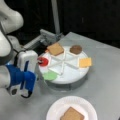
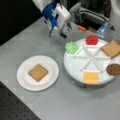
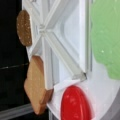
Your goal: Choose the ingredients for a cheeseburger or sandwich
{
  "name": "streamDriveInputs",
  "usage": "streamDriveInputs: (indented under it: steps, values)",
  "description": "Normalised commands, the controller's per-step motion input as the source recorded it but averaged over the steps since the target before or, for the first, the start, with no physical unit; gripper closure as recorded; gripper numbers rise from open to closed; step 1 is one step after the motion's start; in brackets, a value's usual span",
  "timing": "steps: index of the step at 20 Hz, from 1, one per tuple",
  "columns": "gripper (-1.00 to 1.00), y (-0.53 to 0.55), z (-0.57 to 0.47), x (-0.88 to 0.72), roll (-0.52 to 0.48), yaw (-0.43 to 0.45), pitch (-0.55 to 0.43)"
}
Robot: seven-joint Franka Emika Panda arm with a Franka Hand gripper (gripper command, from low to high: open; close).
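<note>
A round white divided tray holds the ingredients in both front views: a brown toast square, a dark patty disc, a yellow cheese square, a red round and a green round. The sandwich is a single toast square lying on a white paper plate. My blue and white gripper hangs above the table beside the tray, nearest the green round. The wrist view shows the green round, red round, toast and patty, but no fingers.
The grey table runs to a dark edge at a front view's bottom left. Metal hardware stands behind the tray. The white arm body fills a front view's left.
</note>
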Motion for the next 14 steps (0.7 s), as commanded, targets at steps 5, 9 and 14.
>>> streamDriveInputs:
  steps: [5, 9, 14]
  values:
    - [-1.00, -0.30, -0.23, 0.20, 0.327, 0.089, -0.101]
    - [-1.00, -0.26, -0.24, 0.17, 0.354, 0.076, -0.127]
    - [-1.00, -0.23, -0.20, 0.13, 0.335, 0.072, -0.127]
